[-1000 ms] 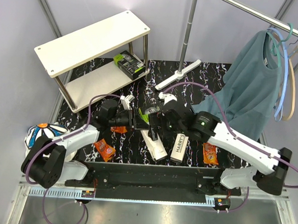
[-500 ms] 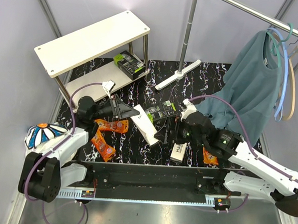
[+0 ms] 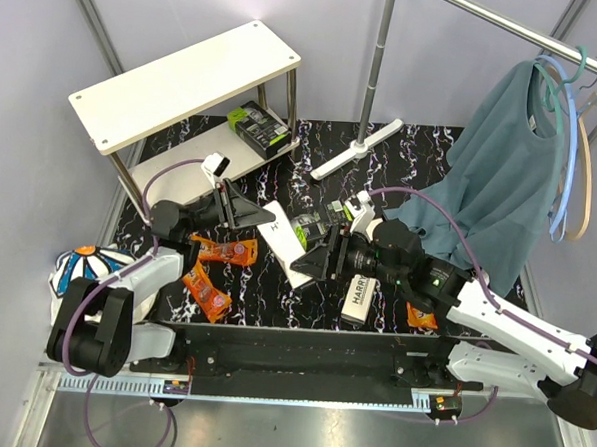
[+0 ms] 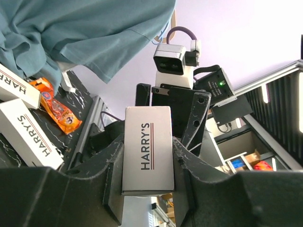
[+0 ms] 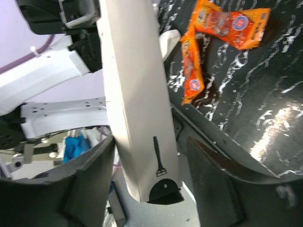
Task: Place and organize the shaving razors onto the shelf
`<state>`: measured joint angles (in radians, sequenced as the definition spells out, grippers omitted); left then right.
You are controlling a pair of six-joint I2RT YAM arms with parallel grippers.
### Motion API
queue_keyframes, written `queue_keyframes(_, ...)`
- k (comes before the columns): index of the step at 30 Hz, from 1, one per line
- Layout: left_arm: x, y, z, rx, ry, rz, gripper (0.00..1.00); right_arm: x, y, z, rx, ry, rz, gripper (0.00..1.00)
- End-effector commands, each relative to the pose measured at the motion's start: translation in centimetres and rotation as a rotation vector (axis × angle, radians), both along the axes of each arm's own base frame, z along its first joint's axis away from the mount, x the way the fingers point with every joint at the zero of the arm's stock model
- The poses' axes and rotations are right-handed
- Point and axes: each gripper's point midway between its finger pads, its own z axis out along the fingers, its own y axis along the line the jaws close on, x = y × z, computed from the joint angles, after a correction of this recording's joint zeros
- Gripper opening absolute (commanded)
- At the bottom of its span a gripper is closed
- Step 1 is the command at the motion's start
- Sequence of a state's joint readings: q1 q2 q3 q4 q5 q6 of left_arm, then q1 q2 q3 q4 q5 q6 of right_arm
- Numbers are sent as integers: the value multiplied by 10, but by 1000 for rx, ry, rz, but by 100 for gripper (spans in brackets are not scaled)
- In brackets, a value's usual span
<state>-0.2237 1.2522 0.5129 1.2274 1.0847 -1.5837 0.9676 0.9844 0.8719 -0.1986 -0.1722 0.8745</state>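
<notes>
My left gripper [image 3: 251,217] [image 4: 147,158] is shut on one end of a flat white HARRY'S box [image 3: 283,239] [image 4: 147,142] and holds it tilted above the table. My right gripper [image 3: 322,263] [image 5: 149,151] is open, with its jaws either side of the box's [image 5: 137,104] black-tipped far end; a gap shows on one side. The shelf [image 3: 186,82] stands at the back left, with a black-and-green pack [image 3: 260,126] on its lower board [image 3: 191,168]. On the table lie another HARRY'S box [image 3: 360,292], a black-and-green pack [image 3: 314,225] and orange packets [image 3: 227,250] [image 3: 207,297] [image 3: 421,312].
A white T-shaped rack foot [image 3: 357,150] and its pole stand behind the grippers. A teal shirt [image 3: 501,184] hangs on the rail at the right. A flower-patterned object [image 3: 81,267] lies at the table's left edge. Two more HARRY'S boxes [image 4: 28,137] show in the left wrist view.
The left gripper has drawn back to the left holding the white box. The right arm turned and now has its open jaws at the box's free end.
</notes>
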Motion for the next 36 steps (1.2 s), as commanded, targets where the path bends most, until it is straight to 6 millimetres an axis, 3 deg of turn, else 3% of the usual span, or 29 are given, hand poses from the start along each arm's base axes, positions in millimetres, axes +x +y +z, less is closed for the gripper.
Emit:
queue_keyframes(1, -22, 8, 33, -76, -207, -17, 26, -2, 4, 7, 56, 4, 20, 61)
queue_keyframes(5, -16, 12, 31, -69, -205, 11, 31, -4, 5, 7, 71, 15, 25, 41)
queue_keyframes(9, -11, 16, 27, -54, -203, 26, 39, -4, 6, 7, 80, 16, 23, 31)
queue_keyframes(12, -9, 19, 26, -43, -209, 37, 57, -3, 7, 11, 87, 10, 27, 28)
queue_keyframes(14, -9, 20, 23, -29, -203, 36, 90, -3, 7, 12, 88, 8, 27, 28)
queue_keyframes(15, -9, 21, 24, -19, -228, 47, 99, -3, 7, 13, 89, 7, 27, 28)
queue_keyframes(18, -5, 26, 19, 32, -256, 86, 99, -2, 7, 16, 91, 1, 24, 27)
queue_keyframes(20, 7, 28, 6, 102, -155, 123, 99, -2, 5, 16, 85, -1, 19, 27)
queue_keyframes(21, 11, 33, 4, 182, -310, 196, 99, -1, 4, 20, 89, -7, 15, 27)
queue_keyframes(22, 29, 43, -44, 338, -25, 309, 99, -1, 4, 19, 84, -8, 13, 27)
queue_keyframes(23, 42, 56, -41, 505, -189, 411, 99, -1, 4, 20, 81, -9, 10, 27)
queue_keyframes(24, 42, 70, -45, 598, -173, 495, 99, 1, 3, 23, 82, -14, 5, 27)
queue_keyframes(25, 46, 94, -67, 735, -78, 610, 99, 1, 3, 23, 75, -15, 5, 27)
queue_keyframes(26, 46, 109, -62, 801, -106, 683, 99, 1, 4, 27, 76, -20, 7, 27)
queue_keyframes(28, 42, 144, -83, 964, -2, 822, 99, 2, 4, 26, 67, -21, 5, 27)
queue_keyframes(31, 28, 184, -94, 1130, 85, 961, 99, 5, 7, 29, 60, -28, 8, 27)
queue_keyframes(34, 17, 211, -97, 1220, 129, 1075, 99, 5, 11, 30, 56, -28, 20, 27)
queue_keyframes(36, 14, 209, -89, 1208, 99, 1079, 99, 7, 15, 32, 56, -31, 27, 26)
